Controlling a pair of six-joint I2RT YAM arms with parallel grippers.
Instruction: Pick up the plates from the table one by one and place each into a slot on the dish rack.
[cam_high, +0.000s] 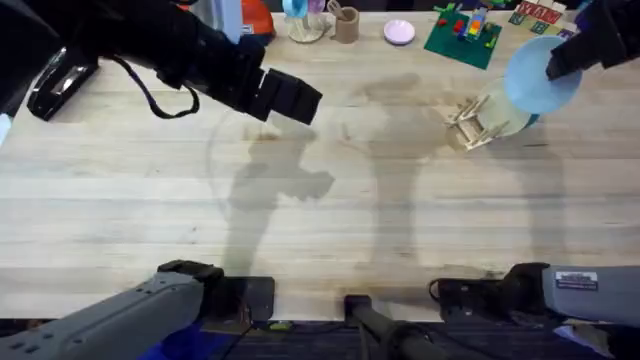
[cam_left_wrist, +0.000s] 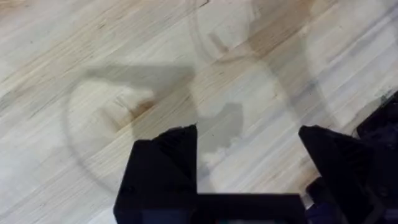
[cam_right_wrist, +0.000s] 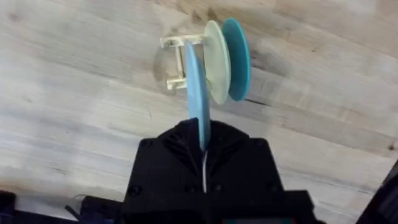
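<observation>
- The right gripper (cam_right_wrist: 203, 146) is closed on the light blue plate (cam_high: 541, 75) and holds it by the edge, standing upright.
- The blue plate hangs just above the dish rack (cam_high: 474, 123), over the end of the rack without plates, and I cannot tell if it touches the pegs.
- In the dish rack a cream plate (cam_right_wrist: 216, 61) and a teal plate (cam_right_wrist: 237, 57) stand upright, one beside the other.
- The left gripper (cam_left_wrist: 247, 140) is well apart from the dish rack, over the bare table (cam_high: 320, 230), with its fingers spread and nothing between them.
</observation>
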